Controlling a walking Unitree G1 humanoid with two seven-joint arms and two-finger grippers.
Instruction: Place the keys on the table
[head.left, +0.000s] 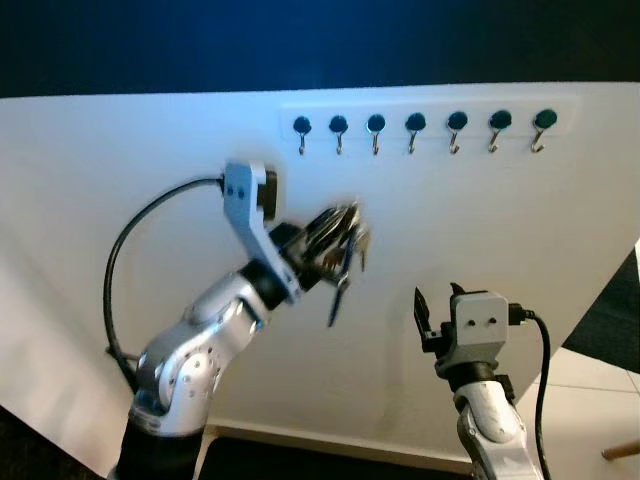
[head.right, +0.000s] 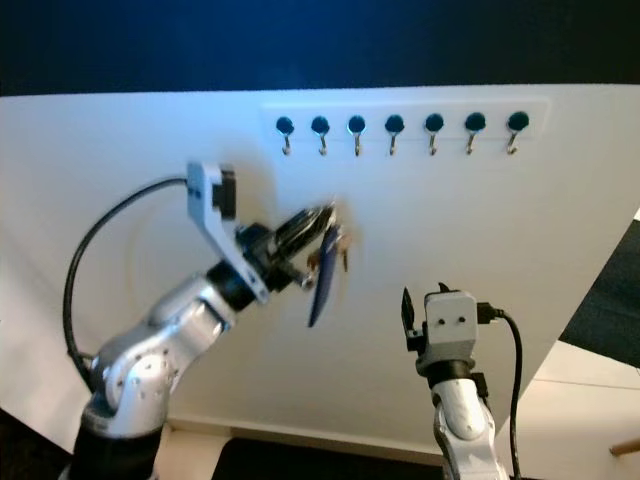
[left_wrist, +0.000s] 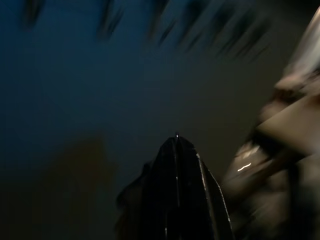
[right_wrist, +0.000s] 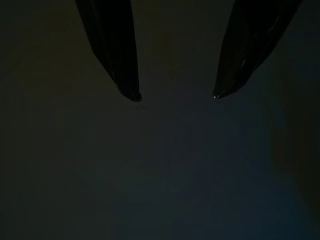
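Note:
My left gripper (head.left: 335, 232) is raised in front of a white wall panel (head.left: 520, 230), below the left end of a row of hooks. It is shut on a bunch of keys (head.left: 345, 268), which dangles blurred beneath the fingers with a dark fob (head.right: 320, 285) hanging lowest. In the left wrist view the two black fingers (left_wrist: 176, 170) are pressed together, and a blurred pale shape beside them may be the keys. Lower right, my right gripper (head.left: 438, 302) is held level, with its fingertips (right_wrist: 131, 92) spread apart and nothing between them.
A white rail with several black-capped metal hooks (head.left: 415, 127) runs across the top of the panel; all the hooks are bare. Above the panel is dark. Pale floor tiles (head.left: 590, 400) and a dark strip lie at the lower right.

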